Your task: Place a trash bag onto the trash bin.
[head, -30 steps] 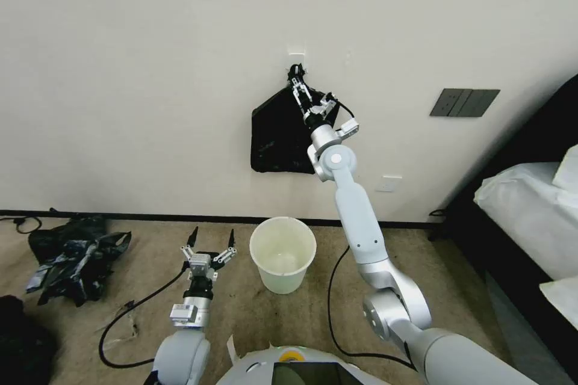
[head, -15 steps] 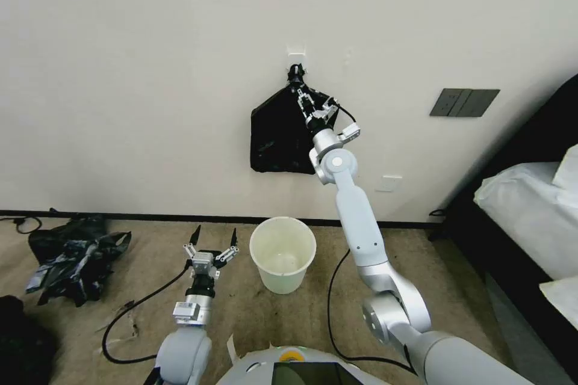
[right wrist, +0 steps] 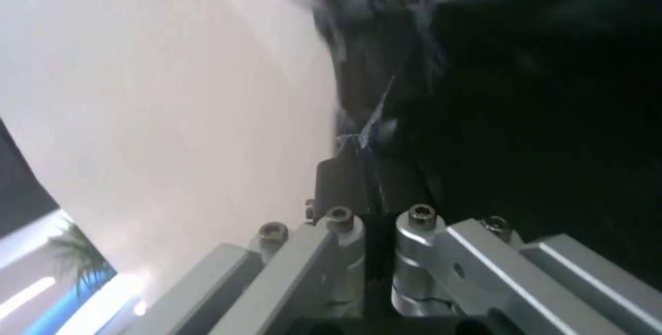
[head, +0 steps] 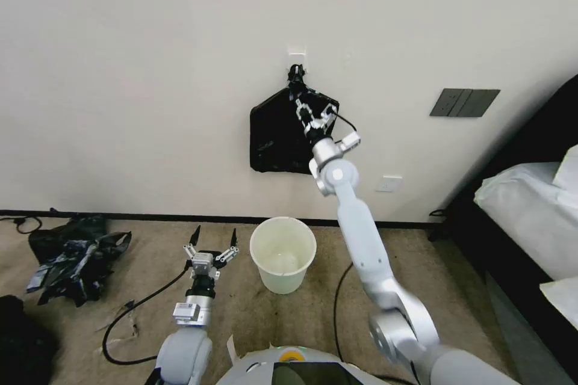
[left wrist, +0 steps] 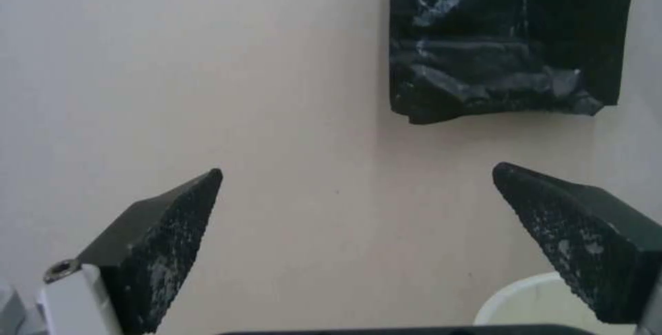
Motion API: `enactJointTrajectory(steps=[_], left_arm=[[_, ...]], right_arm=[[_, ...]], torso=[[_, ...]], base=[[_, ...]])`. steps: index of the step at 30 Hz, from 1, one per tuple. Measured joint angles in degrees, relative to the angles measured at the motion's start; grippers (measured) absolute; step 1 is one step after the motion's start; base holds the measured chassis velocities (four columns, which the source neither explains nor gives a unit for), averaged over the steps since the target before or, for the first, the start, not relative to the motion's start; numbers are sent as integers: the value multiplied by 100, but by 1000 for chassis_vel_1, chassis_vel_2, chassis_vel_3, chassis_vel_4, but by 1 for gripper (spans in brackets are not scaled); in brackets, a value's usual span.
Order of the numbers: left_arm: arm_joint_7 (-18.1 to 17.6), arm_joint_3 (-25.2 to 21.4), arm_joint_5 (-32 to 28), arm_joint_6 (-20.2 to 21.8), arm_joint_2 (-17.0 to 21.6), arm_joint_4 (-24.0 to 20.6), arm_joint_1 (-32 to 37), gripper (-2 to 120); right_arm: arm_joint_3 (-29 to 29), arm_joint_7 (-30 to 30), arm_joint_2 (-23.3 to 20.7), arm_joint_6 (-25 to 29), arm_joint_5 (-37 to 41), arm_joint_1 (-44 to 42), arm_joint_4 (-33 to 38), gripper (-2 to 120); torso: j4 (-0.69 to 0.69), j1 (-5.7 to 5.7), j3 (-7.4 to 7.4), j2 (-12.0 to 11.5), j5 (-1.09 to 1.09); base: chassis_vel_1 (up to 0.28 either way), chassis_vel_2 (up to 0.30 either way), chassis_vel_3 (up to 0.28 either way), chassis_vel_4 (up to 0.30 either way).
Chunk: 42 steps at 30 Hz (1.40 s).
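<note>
The trash bag (head: 274, 132), black and glossy, hangs flat on the wall from a small white hook (head: 295, 53). My right gripper (head: 301, 102) is raised to the bag's upper part, just below the hook, and shut on the plastic; in the right wrist view its fingers (right wrist: 345, 180) are pressed together with the trash bag (right wrist: 538, 118) film between them. The cream-white trash bin (head: 283, 280) stands open on the carpet below. My left gripper (head: 214, 236) is open, low and just left of the bin, pointing at the wall; the left wrist view shows the trash bag (left wrist: 503, 40) and the trash bin (left wrist: 531, 293) rim.
A black plastic pile with blue-grey patches (head: 72, 258) lies on the carpet at far left, with a dark bundle (head: 18, 337) nearer. Cables trail over the floor. A bed with white bedding (head: 530, 222) stands at right. A dark switch plate (head: 463, 102) and an outlet (head: 388, 183) are on the wall.
My right gripper has closed on the bag, just below the hook. The left arm and the bin have stayed put.
</note>
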Motion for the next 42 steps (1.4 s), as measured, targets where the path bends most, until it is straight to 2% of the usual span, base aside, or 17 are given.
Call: enactJointTrajectory(steps=[13,19,33,37,42], left_arm=[[-22,132,7,16,17,-7,-61,100],[-27,194,19,35,18,-7,-98,100],[-57,261,30,43,61,-162,-65,100],[-61,302,41,51,61,-176,-74,100],[-110,394,37,192,73,-330,-83,100]], right_arm=[[-220,12,-326,-45,-723,-1707,1468,0],[-334,-15,-380,-42,-995,-2058,1716,0],[-534,-256,-569,103,-2368,-3206,2390,0],[-574,-259,-613,138,-2536,-3349,2465,0],[-657,-301,-776,328,-3219,-3809,2648,0]], torso=[[0,0,0,1,0],[0,0,0,1,0],[1,0,0,1,0],[1,0,0,1,0],[2,0,0,0,0]], base=[[0,0,0,0],[0,0,0,0],[0,0,0,0],[0,0,0,0],[0,0,0,0]])
